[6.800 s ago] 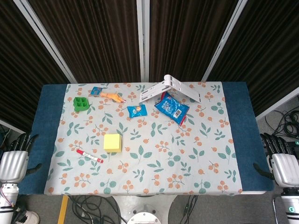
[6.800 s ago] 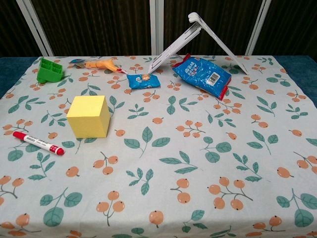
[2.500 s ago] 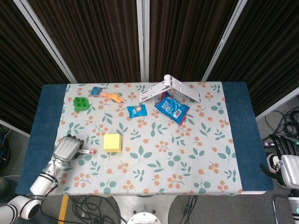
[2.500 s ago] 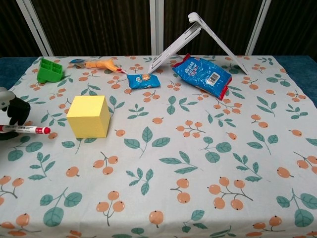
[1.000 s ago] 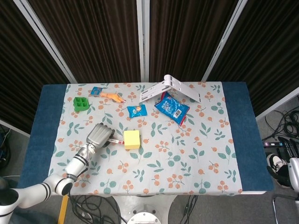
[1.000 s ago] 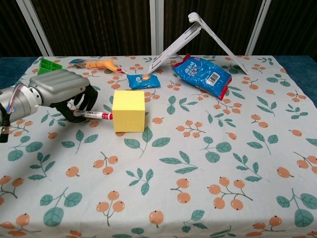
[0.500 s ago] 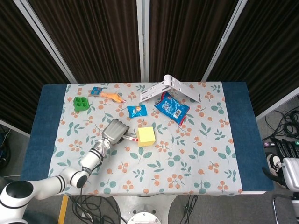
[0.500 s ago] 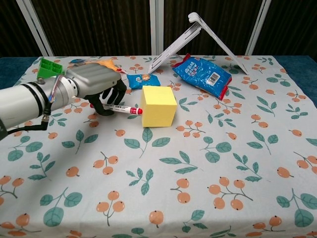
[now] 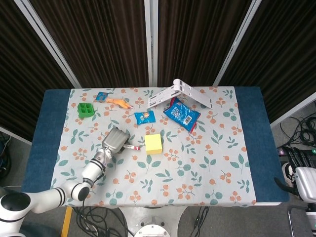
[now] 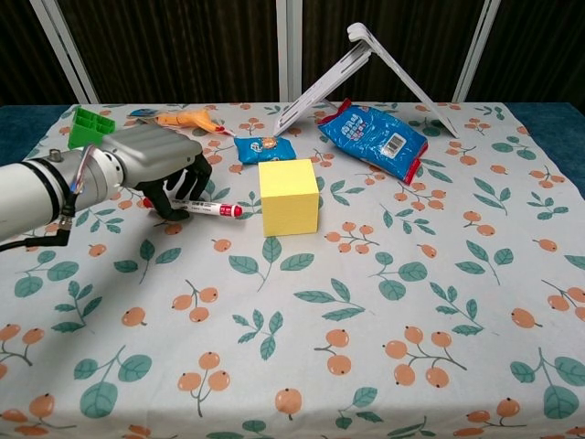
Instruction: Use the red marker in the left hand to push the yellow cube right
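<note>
The yellow cube (image 9: 153,143) (image 10: 288,196) sits on the floral cloth near the table's middle. Left of it my left hand (image 9: 116,140) (image 10: 154,165) grips the red marker (image 9: 131,147) (image 10: 207,208), whose red tip points at the cube. A small gap shows between the tip and the cube's left face. My right hand (image 9: 302,172) hangs off the table's right edge, low in the head view; its fingers are too small to read.
Behind the cube lie a small blue snack packet (image 10: 263,149), a larger blue bag (image 10: 373,135) and a white folding stand (image 10: 366,64). A green tray (image 10: 91,129) and an orange toy (image 10: 187,119) sit at the back left.
The left hand has drawn back to the left with the marker, opening a gap to the cube. The cube has stayed roughly where it was pushed.
</note>
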### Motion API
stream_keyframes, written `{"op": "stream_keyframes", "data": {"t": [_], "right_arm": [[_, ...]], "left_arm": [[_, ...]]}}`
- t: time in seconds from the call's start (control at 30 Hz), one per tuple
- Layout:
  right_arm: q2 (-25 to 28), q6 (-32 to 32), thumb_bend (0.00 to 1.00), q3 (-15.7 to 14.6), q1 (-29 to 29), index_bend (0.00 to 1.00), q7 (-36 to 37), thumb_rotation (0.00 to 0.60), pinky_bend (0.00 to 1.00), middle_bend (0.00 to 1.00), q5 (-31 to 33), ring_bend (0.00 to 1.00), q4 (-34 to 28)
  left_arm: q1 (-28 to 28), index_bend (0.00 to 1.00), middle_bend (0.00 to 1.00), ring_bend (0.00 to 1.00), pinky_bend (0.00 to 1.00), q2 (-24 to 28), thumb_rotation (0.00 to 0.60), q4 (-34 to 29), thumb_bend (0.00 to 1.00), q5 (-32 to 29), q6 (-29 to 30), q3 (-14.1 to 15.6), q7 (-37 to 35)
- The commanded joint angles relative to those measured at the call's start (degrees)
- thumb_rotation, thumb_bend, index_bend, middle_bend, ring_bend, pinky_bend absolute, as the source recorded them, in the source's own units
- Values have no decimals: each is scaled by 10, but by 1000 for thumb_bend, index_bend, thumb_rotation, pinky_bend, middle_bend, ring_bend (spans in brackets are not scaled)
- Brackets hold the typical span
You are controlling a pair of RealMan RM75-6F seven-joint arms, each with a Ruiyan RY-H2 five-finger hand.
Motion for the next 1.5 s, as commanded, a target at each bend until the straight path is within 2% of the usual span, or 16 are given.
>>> {"op": "stream_keyframes", "data": {"t": [0.03, 0.63, 0.93, 1.1, 1.3, 1.5], "right_arm": [[0, 2, 128, -1, -1, 0, 0, 600, 0, 97, 0, 0, 0], [6, 2, 128, 1, -2, 0, -7, 600, 0, 98, 8, 0, -7], [9, -2, 127, 3, 1, 0, -11, 600, 0, 98, 10, 0, -10], [9, -1, 127, 3, 0, 0, -10, 600, 0, 98, 11, 0, -10], [7, -1, 127, 3, 3, 0, -8, 600, 0, 98, 7, 0, -9], [6, 0, 128, 3, 7, 0, -9, 600, 0, 98, -2, 0, -12]], "left_arm": [[-7, 696, 723, 565, 474, -8, 600, 0, 426, -13, -1, -6, 7], [-107, 696, 723, 562, 474, -91, 600, 77, 426, -83, -49, -50, 52], [-140, 696, 723, 562, 474, -127, 600, 105, 426, -111, -54, -65, 57], [-134, 696, 723, 561, 474, -117, 600, 95, 426, -110, -41, -57, 56], [-92, 695, 722, 560, 474, -73, 600, 60, 425, -101, -10, -29, 44], [-53, 650, 696, 539, 474, -25, 600, 12, 422, -126, 9, -4, 63]]}}
